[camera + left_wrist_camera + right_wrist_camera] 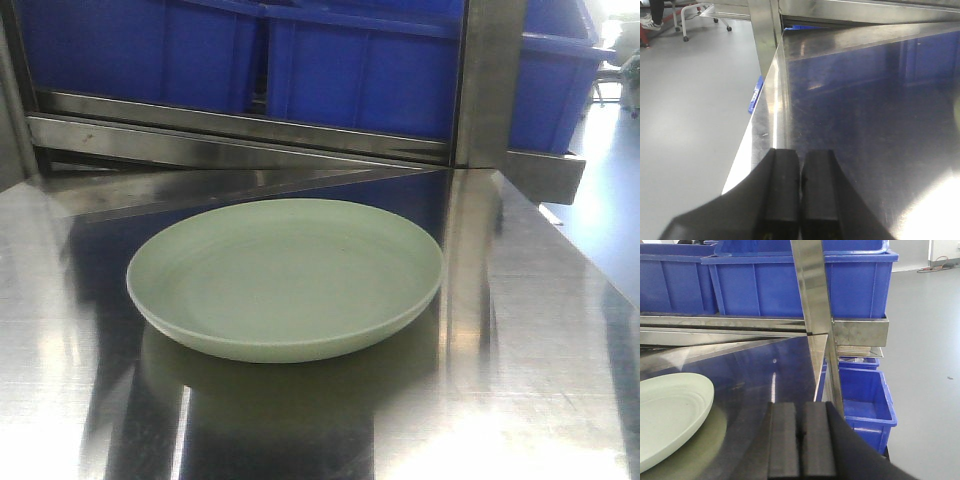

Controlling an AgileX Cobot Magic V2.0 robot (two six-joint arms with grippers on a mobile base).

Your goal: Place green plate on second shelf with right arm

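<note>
plate: flat on steel shelf, under the level holding blue bins | right gripper: pressed together, empty, right of the plate, not touching | left gripper: pressed together, empty | progress: plate lies free; if this is the second shelf, placing looks done

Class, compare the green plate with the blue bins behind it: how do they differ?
The green plate is round and shallow; the blue bins are boxy and deep. The plate is pale green; the bins are strong blue. The plate lies on the steel shelf; the bins stand higher, behind it. Both sit upright.
</note>
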